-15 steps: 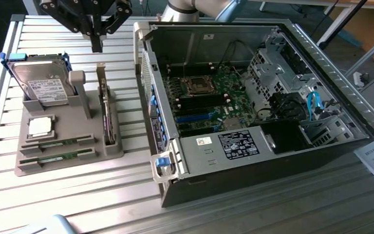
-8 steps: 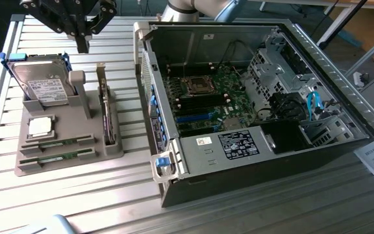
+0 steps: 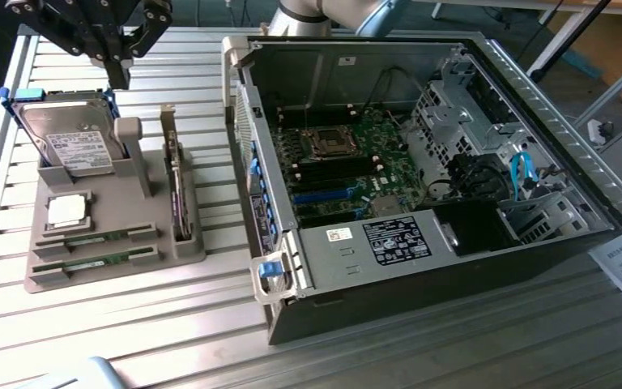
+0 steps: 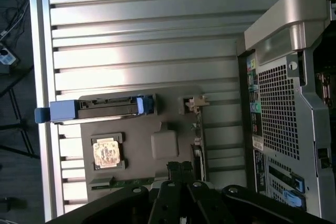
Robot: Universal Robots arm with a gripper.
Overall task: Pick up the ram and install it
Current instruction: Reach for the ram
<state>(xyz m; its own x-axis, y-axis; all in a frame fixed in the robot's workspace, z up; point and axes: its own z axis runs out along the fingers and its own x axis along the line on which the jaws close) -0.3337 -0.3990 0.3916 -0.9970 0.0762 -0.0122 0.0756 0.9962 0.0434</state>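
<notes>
A ribbed metal surface (image 3: 127, 340) fills the exterior view. On it, at three o'clock, stands an open computer case (image 3: 570, 138) with its motherboard (image 3: 365, 162) exposed. At nine o'clock sits a grey parts tray (image 3: 74, 284).

The ram (image 3: 97, 238) stands on its long edge in a slot at the tray's six o'clock end. It is a thin green stick, and a twin stick (image 3: 93, 261) stands just beside it in the next slot. I cannot tell which of the two you are meant to take. A square silver processor (image 3: 66, 211) sits just beyond them, towards twelve o'clock. A hard drive (image 3: 74, 142) leans upright at the tray's twelve o'clock end. An expansion card (image 3: 176, 186) stands on edge along the three o'clock side.

Your tool (image 3: 120, 77) hangs above the hard drive at eleven o'clock of the exterior view. Its jaws are closed together and it carries nothing. It is well apart from the ram.

This looks like the approach, with the pick not yet begun. To do it well:

- Carry the tool over towards six o'clock, high enough to clear the hard drive and the tray's upright post.
- Open the jaws before you descend.
- Turn the wrist so the pads close across the stick's thin width, near its middle.
- Come straight down, so you touch neither the twin stick nor the processor.
- Grip lightly. The board is likely thin and may flex.
</notes>
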